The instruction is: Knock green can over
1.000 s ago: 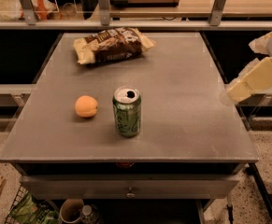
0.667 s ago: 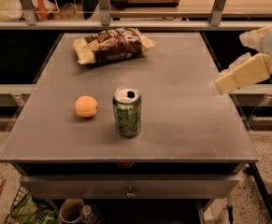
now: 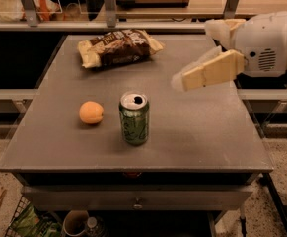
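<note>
**Desk:** What changed?

**Photographer:** The gripper [image 3: 185, 79] has swung in from the table's [image 3: 207, 137] right edge toward the green can [image 3: 134, 118], which stands upright near the front, beside an orange [image 3: 91, 112]. Claw apart or together: apart. No contact yet, so the knock lies ahead.

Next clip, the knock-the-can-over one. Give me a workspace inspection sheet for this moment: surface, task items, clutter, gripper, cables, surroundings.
Surface: grey table, flat and matte.
Job's things: green can, upright near the front middle, drinking hole open.
Clutter: orange fruit beside the can on its picture-left, not touching; snack bag lying at the back.
Grippers: gripper in the air over the table's right part, well apart from the can.
Cables: nothing seen.
Surroundings: wooden shelf behind the table; cup below its front edge.
</note>
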`<state>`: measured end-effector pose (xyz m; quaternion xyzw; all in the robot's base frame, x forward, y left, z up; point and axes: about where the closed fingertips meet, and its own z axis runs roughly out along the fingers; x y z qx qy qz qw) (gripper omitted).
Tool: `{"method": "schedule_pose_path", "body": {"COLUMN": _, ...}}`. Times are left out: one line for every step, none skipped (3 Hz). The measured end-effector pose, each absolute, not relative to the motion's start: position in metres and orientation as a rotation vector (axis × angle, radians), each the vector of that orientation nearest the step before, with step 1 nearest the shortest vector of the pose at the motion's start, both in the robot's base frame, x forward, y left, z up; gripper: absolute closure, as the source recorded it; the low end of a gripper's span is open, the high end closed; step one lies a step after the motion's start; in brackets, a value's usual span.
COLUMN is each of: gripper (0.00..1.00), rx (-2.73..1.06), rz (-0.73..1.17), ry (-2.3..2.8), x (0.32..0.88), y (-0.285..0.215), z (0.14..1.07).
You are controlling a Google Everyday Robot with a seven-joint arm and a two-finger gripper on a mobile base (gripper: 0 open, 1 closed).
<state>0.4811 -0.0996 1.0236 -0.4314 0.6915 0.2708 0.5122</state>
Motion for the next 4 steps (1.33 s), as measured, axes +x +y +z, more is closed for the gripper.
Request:
{"method": "schedule_pose_path", "body": {"gripper": 0.0, "rx": -1.027, "rz": 0.766, "ry": 1.577, "x": 0.476, "y": -0.065, "z": 1.023}}
{"method": "schedule_pose_path", "body": {"gripper": 0.0, "rx": -1.031, "rz": 0.791, "ry": 1.554, "x": 0.474, "y": -0.055, "z": 1.027}}
{"method": "schedule_pose_path", "body": {"gripper": 0.0, "rx": -1.049, "rz": 0.815, "ry": 1.51, "x": 0.473, "y": -0.05, "z": 1.027}}
{"method": "schedule_pose_path", "body": {"gripper": 0.0, "rx": -1.071, "rz": 0.863, "ry": 1.472, "x": 0.465, "y": -0.048, "z": 1.007}}
